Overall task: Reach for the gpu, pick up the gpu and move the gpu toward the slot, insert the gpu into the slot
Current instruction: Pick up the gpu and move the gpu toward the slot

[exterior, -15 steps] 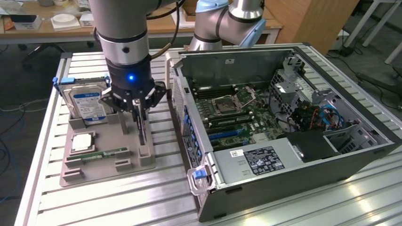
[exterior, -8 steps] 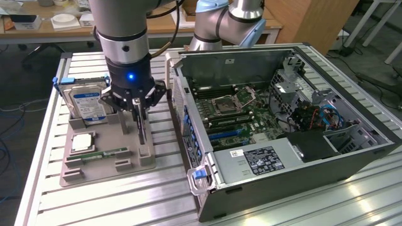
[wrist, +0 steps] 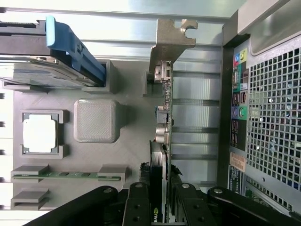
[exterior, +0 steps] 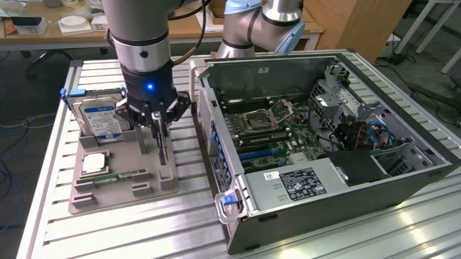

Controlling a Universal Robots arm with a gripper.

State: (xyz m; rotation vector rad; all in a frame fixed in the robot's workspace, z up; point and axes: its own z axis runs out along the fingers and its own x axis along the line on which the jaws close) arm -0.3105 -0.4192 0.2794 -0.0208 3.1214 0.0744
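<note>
Landmark: grey tray (exterior: 122, 186); everything below is placed relative to it, going left to right.

- Hard drive (exterior: 101, 118): 1, on edge at the tray's far end, blue label facing out.
- CPU (exterior: 95, 162): 1, flat in its pocket, mid-tray on the side away from the case.
- Memory stick (exterior: 119, 176): 1, standing on its long edge toward the tray's near end.
- Gpu (wrist: 165, 117): 1, standing on edge along the tray's case-side rim and apparently seated in its holder, not lifted.
  - Its long axis runs the length of the tray, parallel to the case's rear panel.
  - The metal bracket (wrist: 171, 37) is at the end toward the hard drive.
- Gripper (exterior: 158, 127): 1, directly over the gpu and pointing straight down.
  - The wrist view shows the jaws closed in flat against both faces of the card, pinching its upper edge at the part away from the bracket.
  - My read is that the grasp is made and no lift has begun.
- Case (exterior: 403, 178): 1, open and lying on its side just beside the tray's gpu-side rim, motherboard (exterior: 281, 129) facing up.

Key relation: the gpu is directly below the gripper, between the jaws. The card slots are across the rim, inside the case and well apart from the card. I can't tell which slot is the target.
</note>
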